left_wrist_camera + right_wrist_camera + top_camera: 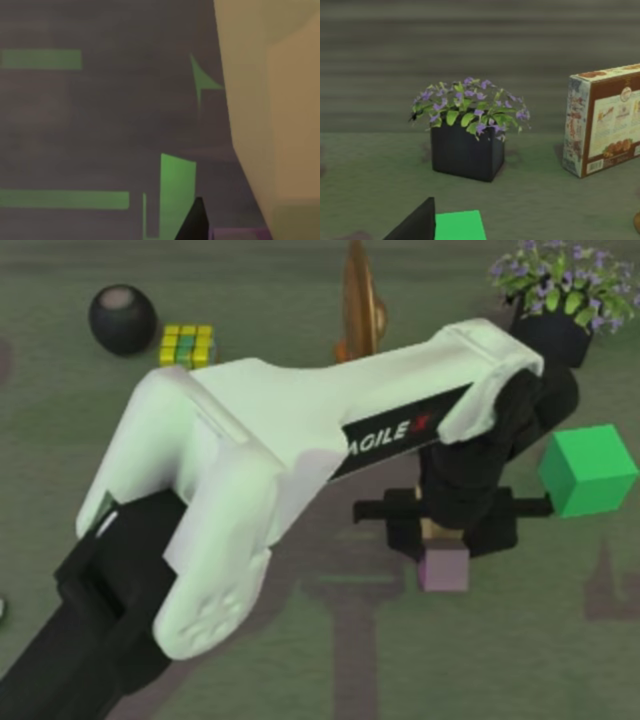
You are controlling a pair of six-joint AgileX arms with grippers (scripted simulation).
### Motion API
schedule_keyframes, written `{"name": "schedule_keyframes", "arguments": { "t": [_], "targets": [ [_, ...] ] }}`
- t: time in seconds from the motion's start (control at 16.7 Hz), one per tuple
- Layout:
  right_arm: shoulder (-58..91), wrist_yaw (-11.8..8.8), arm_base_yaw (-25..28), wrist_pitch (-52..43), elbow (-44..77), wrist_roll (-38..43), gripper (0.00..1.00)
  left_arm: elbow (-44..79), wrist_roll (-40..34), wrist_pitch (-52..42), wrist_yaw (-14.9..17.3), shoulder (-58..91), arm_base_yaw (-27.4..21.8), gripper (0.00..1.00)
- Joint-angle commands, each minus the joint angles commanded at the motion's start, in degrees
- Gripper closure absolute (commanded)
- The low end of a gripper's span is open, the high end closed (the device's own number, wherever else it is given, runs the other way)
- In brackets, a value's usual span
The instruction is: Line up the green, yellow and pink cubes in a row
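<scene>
I've got the left gripper (452,525) down over the middle of the table, and in the left wrist view a big pale block fills the frame beside one dark finger (196,220): that's the yellow cube (270,115), and I judge my jaws are closed on it, though I can't see the far finger. Taking the pink cube (444,568) as my marker: the gripper hangs just behind it, nearly above. The green cube (588,469) sits off to the pink one's right and further back, so the row isn't straight yet. The right gripper is out of the top view; its wrist camera faces the flower pot (466,150) and a box (605,125), fingers not readable.
</scene>
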Motion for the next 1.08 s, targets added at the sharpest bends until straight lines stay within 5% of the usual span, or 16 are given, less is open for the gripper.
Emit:
{"name": "schedule_keyframes", "arguments": {
  "t": [0.78, 1.08],
  "targets": [
    [0.0, 0.0, 0.0, 0.0, 0.0, 0.0, 0.0, 0.0, 0.0, 0.0, 0.0, 0.0, 0.0, 0.02],
    [0.0, 0.0, 0.0, 0.0, 0.0, 0.0, 0.0, 0.0, 0.0, 0.0, 0.0, 0.0, 0.0, 0.0]
  ]
}}
